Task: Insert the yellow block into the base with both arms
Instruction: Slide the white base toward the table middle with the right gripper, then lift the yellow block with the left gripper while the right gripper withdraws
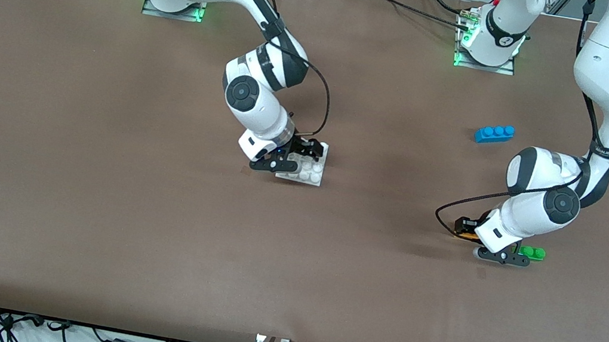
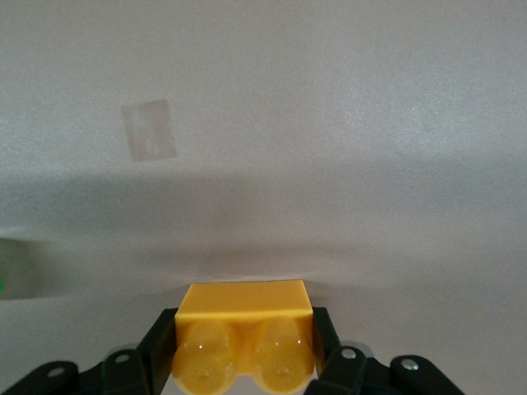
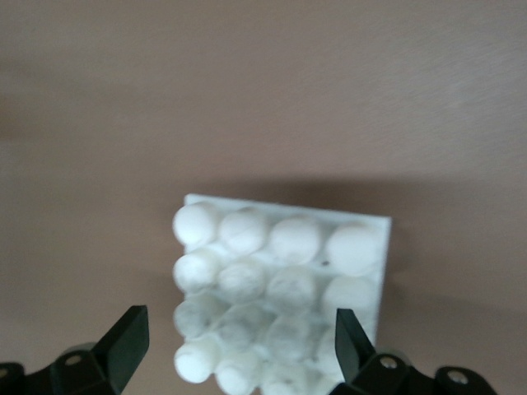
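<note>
The yellow block, a small two-stud brick, sits between the fingers of my left gripper, which is shut on its two sides. In the front view this gripper is low at the table toward the left arm's end, and only a sliver of the yellow block shows under the wrist. The white studded base lies flat near the table's middle. My right gripper is down over it. In the right wrist view the base lies between the open fingers, which stand on either side of it.
A green two-stud brick lies right beside the left gripper. A blue three-stud brick lies farther from the front camera, toward the left arm's base. A small tape patch marks the brown table near the left gripper.
</note>
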Robot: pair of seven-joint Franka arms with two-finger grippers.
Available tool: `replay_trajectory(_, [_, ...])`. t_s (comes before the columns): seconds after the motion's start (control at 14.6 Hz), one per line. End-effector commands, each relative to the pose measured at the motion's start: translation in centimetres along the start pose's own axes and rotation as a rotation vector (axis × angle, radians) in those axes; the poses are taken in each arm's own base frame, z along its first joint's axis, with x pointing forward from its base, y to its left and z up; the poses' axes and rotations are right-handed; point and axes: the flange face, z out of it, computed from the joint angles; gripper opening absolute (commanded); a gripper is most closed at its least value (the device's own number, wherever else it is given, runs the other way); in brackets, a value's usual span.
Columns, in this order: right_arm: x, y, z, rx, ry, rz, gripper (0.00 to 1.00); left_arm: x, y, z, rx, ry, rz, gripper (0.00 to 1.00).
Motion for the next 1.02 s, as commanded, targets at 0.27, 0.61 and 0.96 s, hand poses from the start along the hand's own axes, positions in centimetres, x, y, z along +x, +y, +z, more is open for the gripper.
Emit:
replay_trajectory(0.27, [3.7, 5.7, -12.1, -0.204, -0.073, 0.014, 1.0, -0.6, 7.7, -4.3, -0.014, -0.031, 0.002, 0.54])
replay_trajectory(0.61, [4.7, 13.7, -23.0, -0.333, -0.166, 0.016, 1.0, -2.9, 19.8, -7.5, -0.096, -0.056, -0.079, 0.54])
replay_trajectory(0.96, [3.8, 22.0, -35.0, -0.289, -0.221, -0.019, 1.0, -6.9, 32.6, -8.3, -0.151, -0.071, -0.054, 0.54])
